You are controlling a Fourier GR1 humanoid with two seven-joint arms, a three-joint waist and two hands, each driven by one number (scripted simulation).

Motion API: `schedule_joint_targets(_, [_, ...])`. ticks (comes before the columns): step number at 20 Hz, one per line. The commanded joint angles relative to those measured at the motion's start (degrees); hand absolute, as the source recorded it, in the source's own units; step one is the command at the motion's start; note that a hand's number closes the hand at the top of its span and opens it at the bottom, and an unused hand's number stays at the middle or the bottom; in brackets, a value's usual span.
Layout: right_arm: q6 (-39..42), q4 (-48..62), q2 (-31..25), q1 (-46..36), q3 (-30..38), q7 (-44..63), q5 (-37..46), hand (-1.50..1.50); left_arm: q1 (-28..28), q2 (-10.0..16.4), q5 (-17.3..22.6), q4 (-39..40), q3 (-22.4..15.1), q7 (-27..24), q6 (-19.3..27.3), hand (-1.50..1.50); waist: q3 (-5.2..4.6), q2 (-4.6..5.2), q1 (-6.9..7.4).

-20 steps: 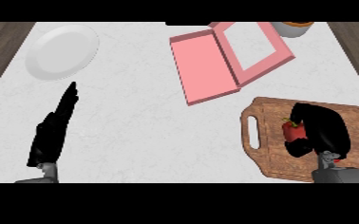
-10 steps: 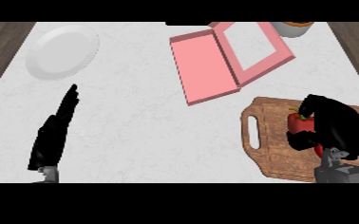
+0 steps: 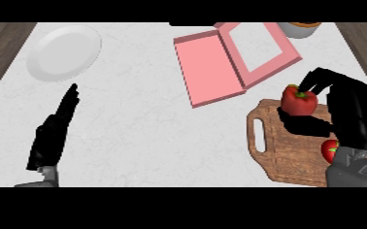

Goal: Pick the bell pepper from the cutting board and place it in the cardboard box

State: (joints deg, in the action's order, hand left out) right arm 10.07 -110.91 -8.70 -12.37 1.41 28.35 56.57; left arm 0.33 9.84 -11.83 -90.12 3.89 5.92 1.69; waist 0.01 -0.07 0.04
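nearest, the left hand (image 3: 52, 135) rests at lower left, fingers straight, holding nothing. at right lies the board (image 3: 281, 150) with a small red thing (image 3: 330, 150) on it. the right hand (image 3: 349, 107) curls round the pepper (image 3: 297, 102) at the board's far edge. beyond lie the open pink box (image 3: 212, 70) and, far left, a white plate (image 3: 63, 53).
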Motion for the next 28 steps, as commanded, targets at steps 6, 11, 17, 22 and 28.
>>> schedule_joint_targets(6, [4.81, 3.09, 2.04, -19.38, 0.03, 4.93, -5.01, 1.50, -1.57, 0.14, 0.03, 5.33, 1.23, -4.20, -0.58, 0.00, -0.05, 0.11, 0.27])
schedule_joint_targets(11, [2.26, 14.06, 6.27, -30.27, -2.29, 10.93, -0.74, 1.50, 1.15, -0.72, -0.65, -2.64, -0.76, 1.39, -0.82, 0.00, -0.04, 0.04, 0.84])
schedule_joint_targets(17, [-1.65, 35.13, 3.66, -42.38, 4.58, 4.87, -3.71, 1.50, -2.42, -2.48, -1.38, 5.17, -0.50, -1.79, 0.58, 0.00, -0.05, 0.43, 0.89])
schedule_joint_targets(22, [-10.67, 50.65, 7.40, -44.18, 3.43, 2.09, -0.76, 1.50, -1.87, -1.64, -2.14, 4.38, -0.74, -4.26, 0.10, 0.00, -0.04, 0.45, 1.12])
schedule_joint_targets(28, [-17.10, 69.97, 6.68, -52.17, 7.34, -1.36, -0.65, 1.50, -2.57, -1.70, -1.07, 0.25, -1.13, 0.88, -1.29, 0.00, -0.01, 0.71, 2.03])
